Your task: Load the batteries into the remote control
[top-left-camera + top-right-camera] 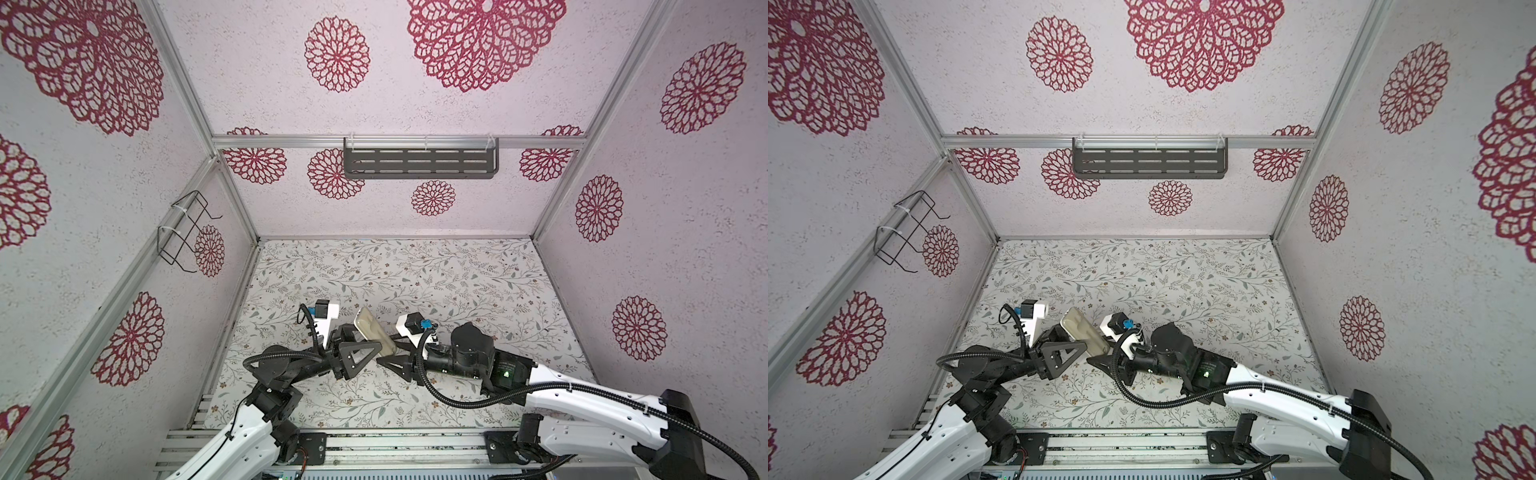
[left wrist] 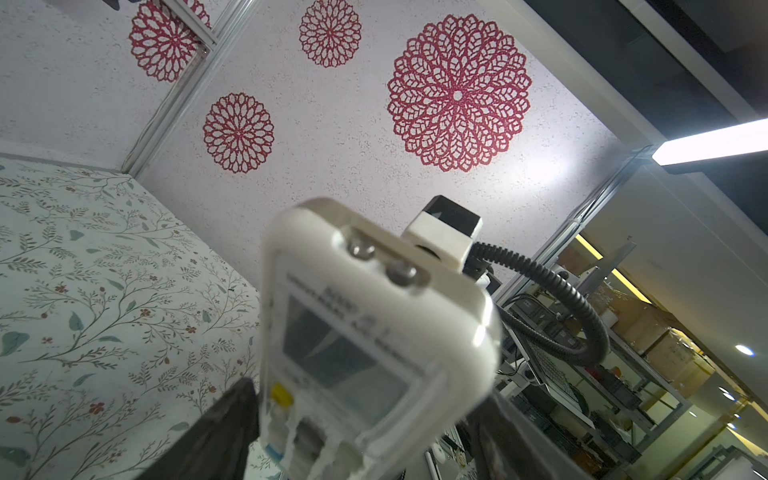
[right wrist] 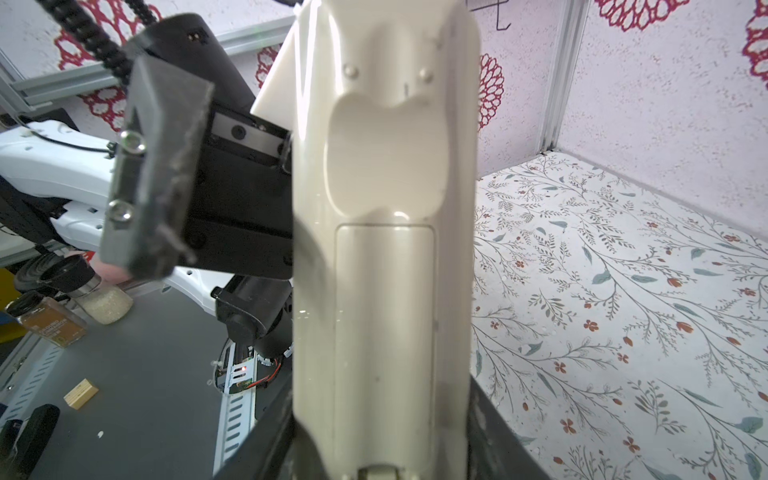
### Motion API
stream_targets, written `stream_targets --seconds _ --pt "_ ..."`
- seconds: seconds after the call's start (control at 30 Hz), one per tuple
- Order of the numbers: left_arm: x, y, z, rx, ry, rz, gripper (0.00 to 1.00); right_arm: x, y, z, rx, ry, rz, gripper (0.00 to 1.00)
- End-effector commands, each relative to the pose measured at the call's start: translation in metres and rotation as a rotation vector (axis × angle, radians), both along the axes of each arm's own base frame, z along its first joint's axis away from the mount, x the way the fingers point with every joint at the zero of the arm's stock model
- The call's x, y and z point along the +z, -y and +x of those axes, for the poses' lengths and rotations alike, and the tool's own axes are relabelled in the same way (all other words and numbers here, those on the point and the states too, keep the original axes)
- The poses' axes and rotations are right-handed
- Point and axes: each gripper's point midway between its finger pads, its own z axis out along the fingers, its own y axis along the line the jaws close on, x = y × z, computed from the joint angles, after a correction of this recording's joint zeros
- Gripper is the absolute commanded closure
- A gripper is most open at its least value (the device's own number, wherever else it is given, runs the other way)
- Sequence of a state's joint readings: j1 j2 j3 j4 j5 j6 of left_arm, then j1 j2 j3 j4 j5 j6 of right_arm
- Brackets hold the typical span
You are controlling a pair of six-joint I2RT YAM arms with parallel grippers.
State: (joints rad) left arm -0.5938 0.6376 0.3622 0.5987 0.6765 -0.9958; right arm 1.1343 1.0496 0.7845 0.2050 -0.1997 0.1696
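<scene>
The remote control point(image 1: 374, 332) point(image 1: 1084, 330) hangs tilted above the floral table between both grippers. My right gripper point(image 1: 386, 353) point(image 3: 382, 436) is shut on its lower end, and the right wrist view shows its plain beige back point(image 3: 386, 249) with the cover panel closed. My left gripper point(image 1: 374, 351) point(image 2: 365, 419) stands open around the screen end point(image 2: 365, 332). One left finger point(image 3: 158, 166) sits clearly apart from the remote's side. The screen and buttons look blurred in the left wrist view. The batteries are out of view.
A dark slotted shelf point(image 1: 419, 163) hangs on the back wall and a black wire rack point(image 1: 187, 232) on the left wall. The floral table surface point(image 1: 415, 282) stretches behind the arms, enclosed by patterned walls and aluminium posts.
</scene>
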Motion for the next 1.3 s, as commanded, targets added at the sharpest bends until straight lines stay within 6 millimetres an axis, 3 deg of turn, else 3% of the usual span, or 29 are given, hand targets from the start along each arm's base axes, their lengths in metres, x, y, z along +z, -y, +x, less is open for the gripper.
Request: stream_targets --seconds 0.0,0.7,1.27 --pt "0.017 0.003 -0.012 -0.044 0.088 -0.017 0.25 0.033 0.005 -0.002 0.019 0.011 0.119 1.00" --pt "0.025 0.014 -0.016 -0.081 0.141 -0.006 0.41 0.036 0.003 -0.017 0.146 -0.045 0.179 1.00" --pt "0.021 0.017 -0.009 -0.064 0.127 0.007 0.41 0.039 -0.001 -0.031 0.236 -0.053 0.183 1.00"
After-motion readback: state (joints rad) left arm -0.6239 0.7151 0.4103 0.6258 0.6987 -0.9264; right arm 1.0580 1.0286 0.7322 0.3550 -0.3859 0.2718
